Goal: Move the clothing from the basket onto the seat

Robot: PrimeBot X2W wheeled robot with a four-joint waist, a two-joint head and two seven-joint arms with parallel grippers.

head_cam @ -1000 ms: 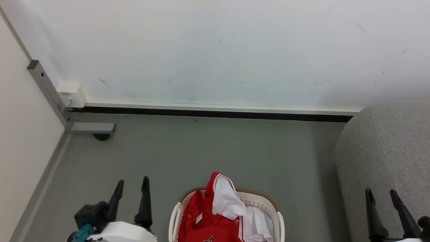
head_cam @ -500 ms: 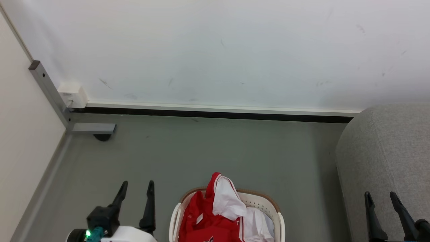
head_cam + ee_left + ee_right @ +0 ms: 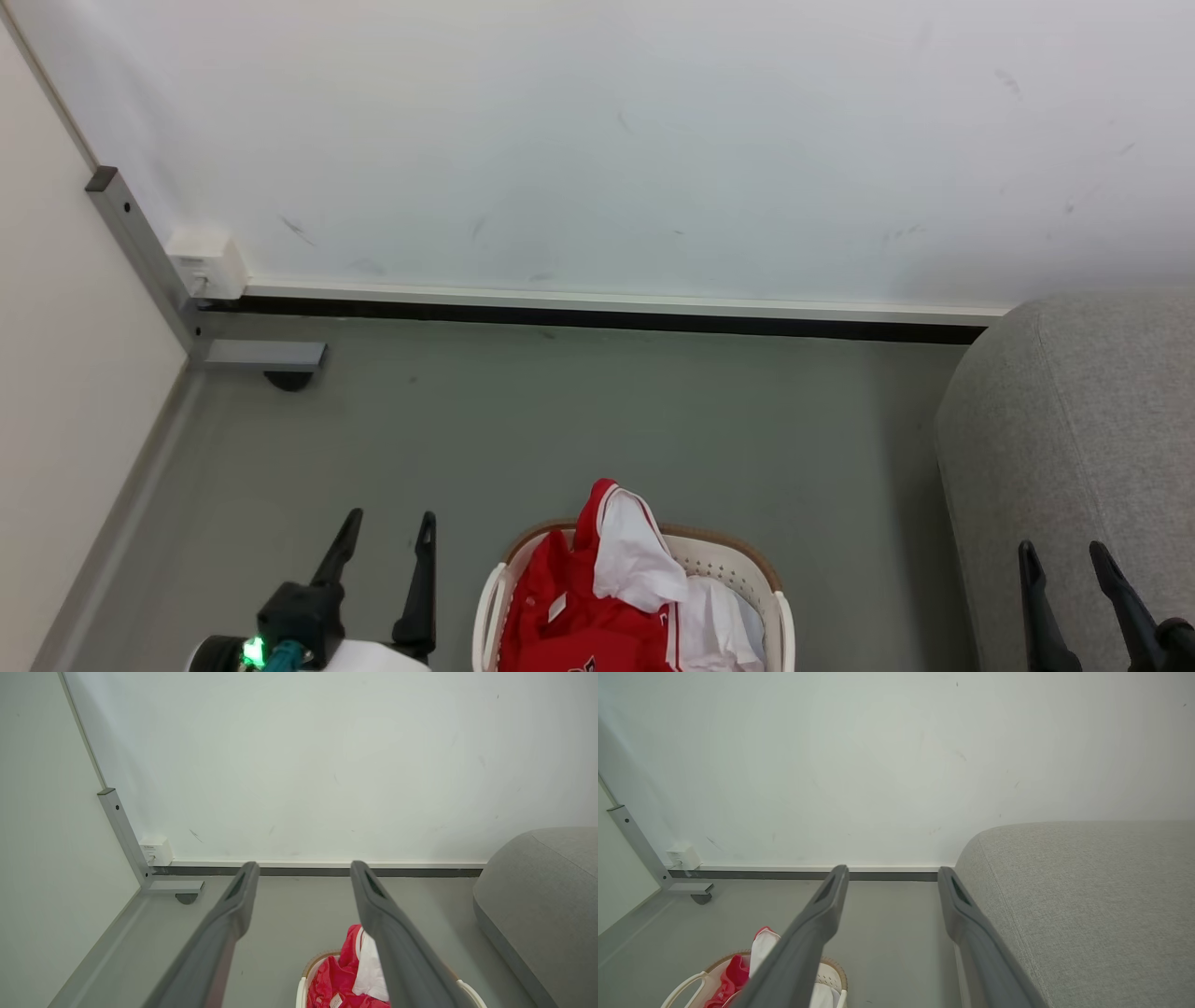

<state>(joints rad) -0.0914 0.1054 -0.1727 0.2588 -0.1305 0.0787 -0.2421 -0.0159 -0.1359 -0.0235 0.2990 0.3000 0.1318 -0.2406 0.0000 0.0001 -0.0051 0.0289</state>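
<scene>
Now clothes lying heaped in basket, white fold rising above far rim. Standing wide open, empty: left gripper, right gripper. Cloth probably soft, light, floppy; pinching raised fold looking best.

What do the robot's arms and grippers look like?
The left gripper and right gripper each have two long, tapering dark fingers, slotted near the tips. Behind the left one's black base sit a green light, a teal fitting and a white forearm.
</scene>
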